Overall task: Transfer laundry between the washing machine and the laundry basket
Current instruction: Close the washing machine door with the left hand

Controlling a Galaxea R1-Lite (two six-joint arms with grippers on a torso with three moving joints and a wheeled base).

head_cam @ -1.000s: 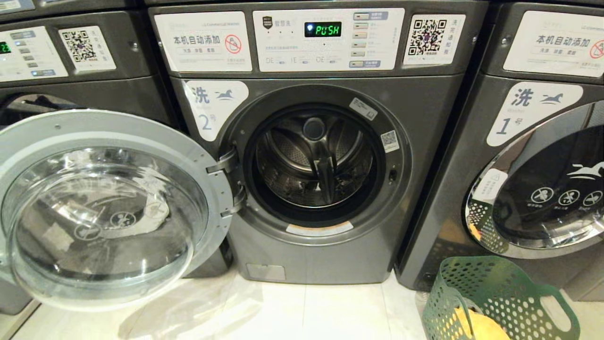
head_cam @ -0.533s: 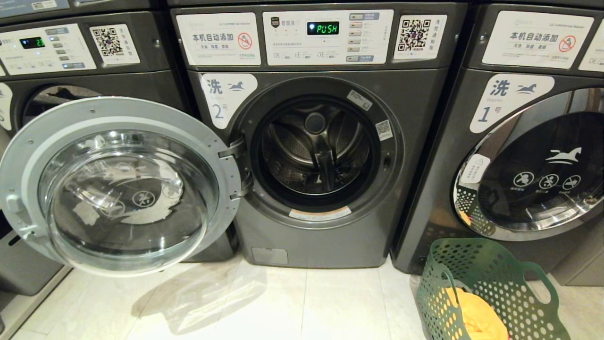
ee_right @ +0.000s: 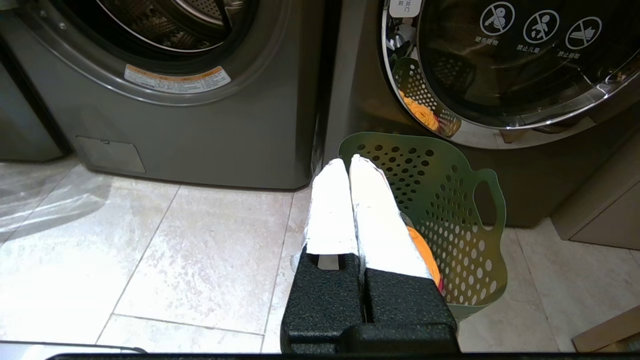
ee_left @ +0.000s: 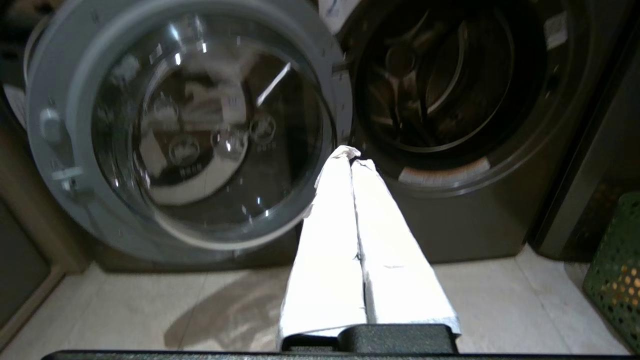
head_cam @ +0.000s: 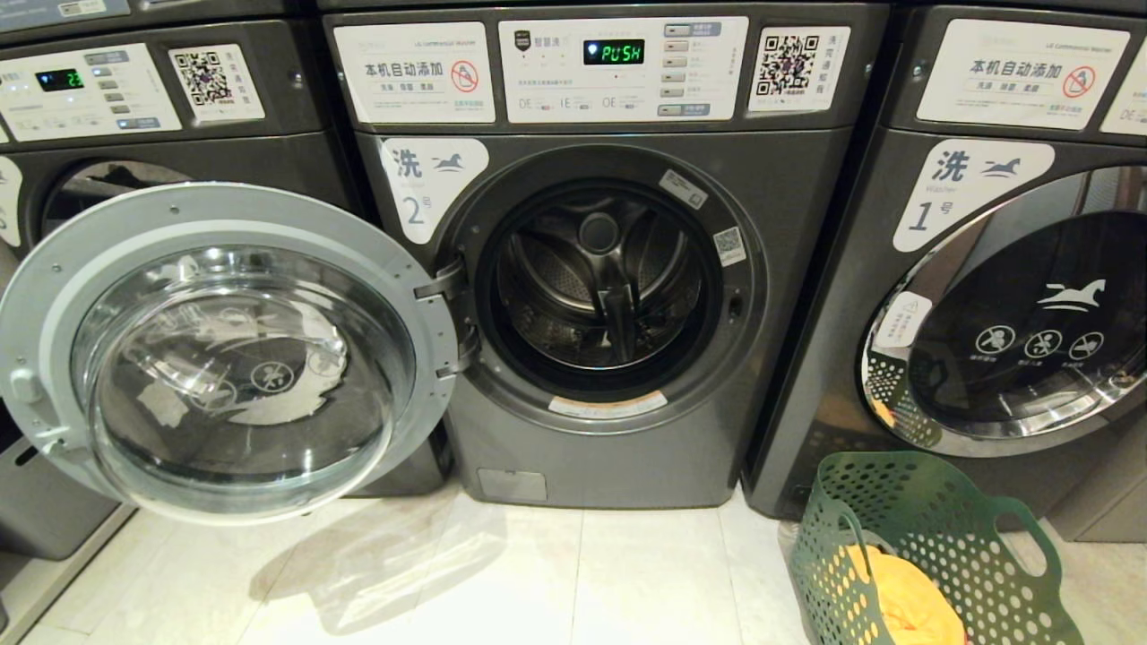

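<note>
The laundry basket [head_cam: 932,546] was cut off by the head view's bottom edge, so its base stayed out of sight. Only a patch of orange-yellow garment [head_cam: 901,596] showed inside it; whatever lay beneath was hidden. The open door [head_cam: 228,349] covered most of the left-hand washer [head_cam: 107,116], and the washer labelled "1" [head_cam: 1004,269] ran off the right edge. In the right wrist view, the right gripper [ee_right: 348,161] blocked part of the basket's inside. The small print on the control panel [head_cam: 623,67] was too tiny to read.
</note>
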